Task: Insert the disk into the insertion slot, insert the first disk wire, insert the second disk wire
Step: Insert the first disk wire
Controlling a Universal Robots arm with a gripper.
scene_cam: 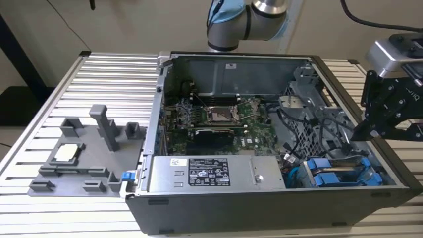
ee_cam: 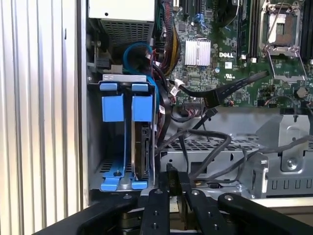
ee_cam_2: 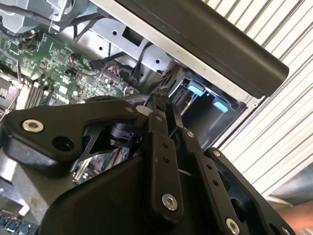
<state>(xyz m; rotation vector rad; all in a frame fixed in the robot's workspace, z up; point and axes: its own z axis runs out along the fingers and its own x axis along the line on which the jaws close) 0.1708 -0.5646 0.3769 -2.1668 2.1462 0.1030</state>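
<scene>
The gripper [ee_cam: 177, 177] hangs over the case's [scene_cam: 264, 210] rim, fingers nearly closed, with something thin apparently between them. Just ahead, the disk [ee_cam: 141, 147] stands on edge in the slot [ee_cam: 105, 165], its blue front end far from the gripper and its long axis running back toward it. Another carrier [ee_cam: 112, 108] sits just beside the disk, and black cables [ee_cam: 210, 139] crowd the other flank. A slatted table [scene_cam: 112, 79] lies beneath.

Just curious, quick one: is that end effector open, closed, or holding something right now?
End effector: closed, with something thin apparently held.
</scene>
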